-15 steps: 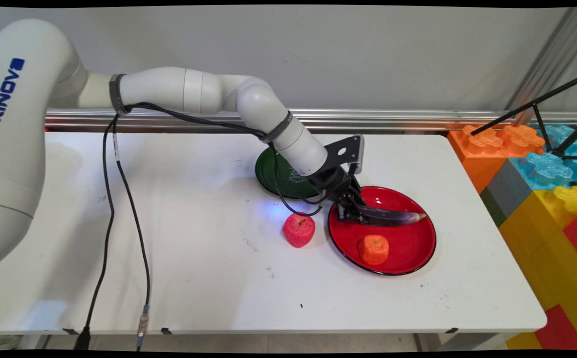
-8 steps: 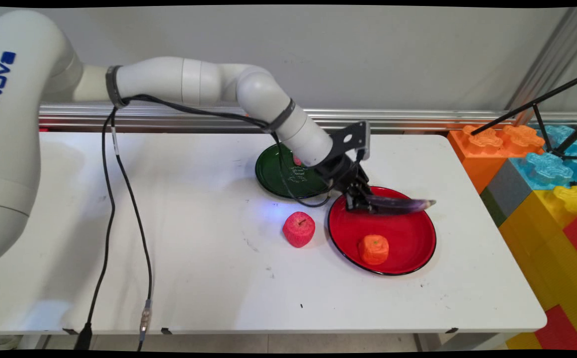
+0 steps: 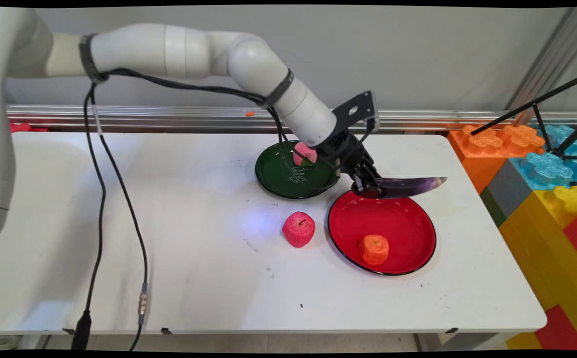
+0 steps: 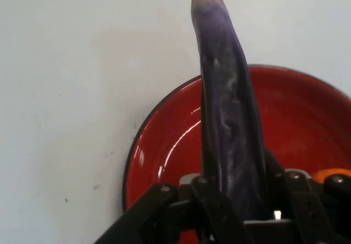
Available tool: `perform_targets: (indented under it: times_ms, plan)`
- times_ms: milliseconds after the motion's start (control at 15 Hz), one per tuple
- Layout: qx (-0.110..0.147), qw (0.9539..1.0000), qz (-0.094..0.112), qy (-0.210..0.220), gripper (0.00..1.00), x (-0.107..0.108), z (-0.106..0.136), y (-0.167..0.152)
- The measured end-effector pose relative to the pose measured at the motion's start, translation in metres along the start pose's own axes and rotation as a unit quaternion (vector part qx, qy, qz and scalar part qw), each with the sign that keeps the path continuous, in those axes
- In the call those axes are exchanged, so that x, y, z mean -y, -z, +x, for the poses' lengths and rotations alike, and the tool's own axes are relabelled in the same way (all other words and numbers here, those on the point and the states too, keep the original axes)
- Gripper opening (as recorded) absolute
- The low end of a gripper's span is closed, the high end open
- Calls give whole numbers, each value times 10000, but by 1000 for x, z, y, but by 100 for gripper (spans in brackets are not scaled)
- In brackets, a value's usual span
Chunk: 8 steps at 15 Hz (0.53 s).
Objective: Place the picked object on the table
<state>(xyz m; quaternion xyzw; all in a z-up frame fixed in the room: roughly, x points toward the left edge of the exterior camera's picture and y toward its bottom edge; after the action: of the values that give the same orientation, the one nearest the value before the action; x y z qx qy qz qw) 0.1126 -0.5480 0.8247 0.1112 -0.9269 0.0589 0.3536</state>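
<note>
Nearest, orange fruit (image 3: 373, 249) on red plate (image 3: 407, 258) towards the surface's (image 3: 194, 288) right edge; above its far rim, claw (image 3: 366, 186) clamped on purple eggplant (image 3: 410, 186), lifted clear; beyond, green plate (image 3: 273, 181).

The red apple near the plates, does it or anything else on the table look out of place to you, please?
The red apple stands alone on the bare table, while the orange fruit and pink fruit sit on plates. Nothing looks spilled or damaged.
</note>
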Motion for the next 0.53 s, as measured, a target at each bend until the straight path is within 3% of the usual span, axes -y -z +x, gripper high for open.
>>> perform_targets:
  times_ms: [200,533]
  plan:
    - [22,9999,27,165,0,-12,7,20]
    - [176,9982,42,575,0,-51,3,64]
